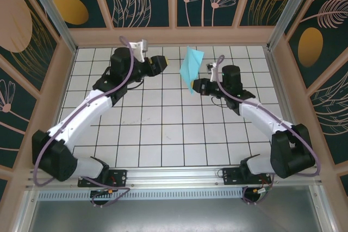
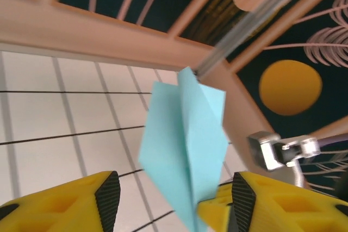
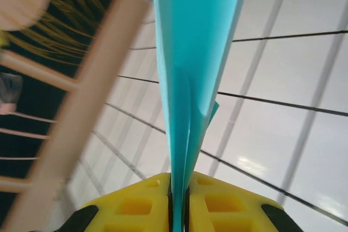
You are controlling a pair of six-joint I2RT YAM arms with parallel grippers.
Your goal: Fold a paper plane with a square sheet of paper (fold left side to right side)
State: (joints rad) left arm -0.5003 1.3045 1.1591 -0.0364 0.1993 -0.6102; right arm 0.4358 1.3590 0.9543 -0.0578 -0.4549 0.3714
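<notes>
The square sheet of paper is folded into a narrow, pointed turquoise paper plane (image 1: 191, 68). It hangs in the air above the far middle of the table. My right gripper (image 1: 194, 87) is shut on its lower tip, and in the right wrist view the paper plane (image 3: 190, 52) rises straight out of the closed yellow jaws of the right gripper (image 3: 178, 202). My left gripper (image 1: 163, 64) is to the left of it and open. In the left wrist view the paper plane (image 2: 185, 139) stands between and beyond the spread fingers of the left gripper (image 2: 175, 199), touching neither pad.
The white grid-tiled table (image 1: 163, 129) is boxed in by wooden-framed walls (image 1: 174, 35) at the back and both sides. A metal corner post (image 1: 283, 9) stands at the back right. Both arms reach toward the far middle.
</notes>
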